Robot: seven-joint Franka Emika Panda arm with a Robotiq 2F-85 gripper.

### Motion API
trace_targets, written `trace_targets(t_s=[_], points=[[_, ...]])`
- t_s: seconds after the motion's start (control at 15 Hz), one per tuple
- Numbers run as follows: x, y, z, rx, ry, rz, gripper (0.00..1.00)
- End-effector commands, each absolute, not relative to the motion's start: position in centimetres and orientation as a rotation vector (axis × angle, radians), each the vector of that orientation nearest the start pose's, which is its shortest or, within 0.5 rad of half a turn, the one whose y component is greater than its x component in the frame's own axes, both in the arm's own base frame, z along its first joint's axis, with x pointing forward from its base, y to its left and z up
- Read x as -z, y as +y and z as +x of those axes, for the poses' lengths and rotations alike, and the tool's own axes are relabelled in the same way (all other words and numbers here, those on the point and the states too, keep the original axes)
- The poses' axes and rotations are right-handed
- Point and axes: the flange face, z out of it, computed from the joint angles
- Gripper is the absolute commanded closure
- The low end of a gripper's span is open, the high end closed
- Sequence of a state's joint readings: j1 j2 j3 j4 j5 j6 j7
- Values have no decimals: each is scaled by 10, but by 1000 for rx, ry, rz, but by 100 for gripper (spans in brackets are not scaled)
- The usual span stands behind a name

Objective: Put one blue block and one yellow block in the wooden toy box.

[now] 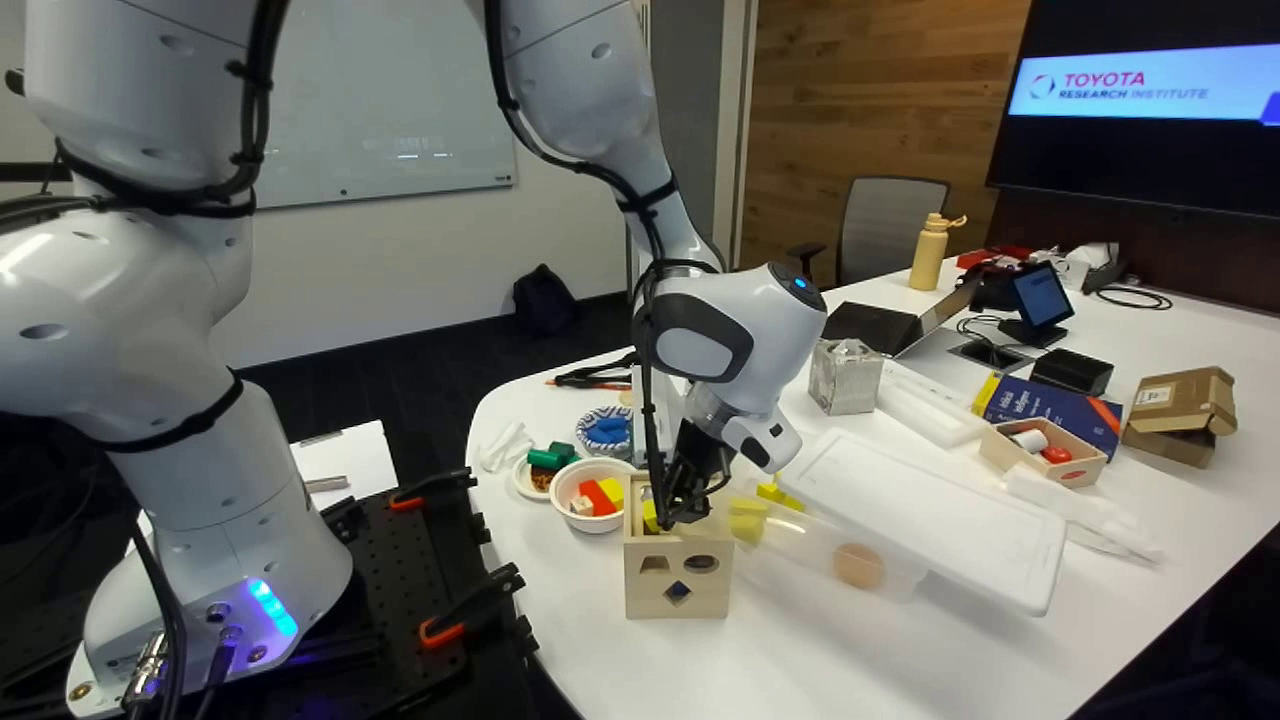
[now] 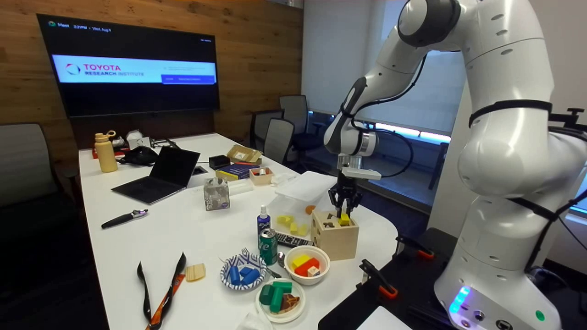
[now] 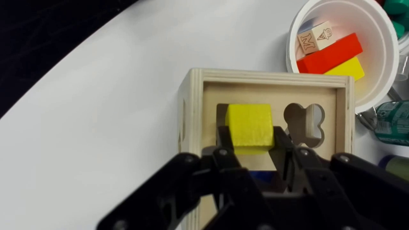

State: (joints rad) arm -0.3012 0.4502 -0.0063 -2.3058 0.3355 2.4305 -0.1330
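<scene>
Now our gripper (image 3: 250,135) clasps the yellow block (image 3: 250,123) over the wooden toy box (image 2: 336,238), whose partly hidden hole (image 3: 221,114) shows toward the robot-side edge of the table (image 3: 108,127); we'd likely nudge that way.

1 wooden toy box (image 2: 337,243) | 3 blue blocks (image 2: 251,277) — in patterned bowl (image 2: 260,263) | 3 green blocks (image 2: 276,300) | 1 red block (image 3: 332,54)
</scene>
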Motion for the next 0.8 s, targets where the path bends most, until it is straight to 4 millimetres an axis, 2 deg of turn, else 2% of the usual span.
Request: trace_targets(t_s=[0.0,0.73], points=[[-125,-146,467,-468,656,-2784,91],[-127,-145,464,-534,690,-2785,91]])
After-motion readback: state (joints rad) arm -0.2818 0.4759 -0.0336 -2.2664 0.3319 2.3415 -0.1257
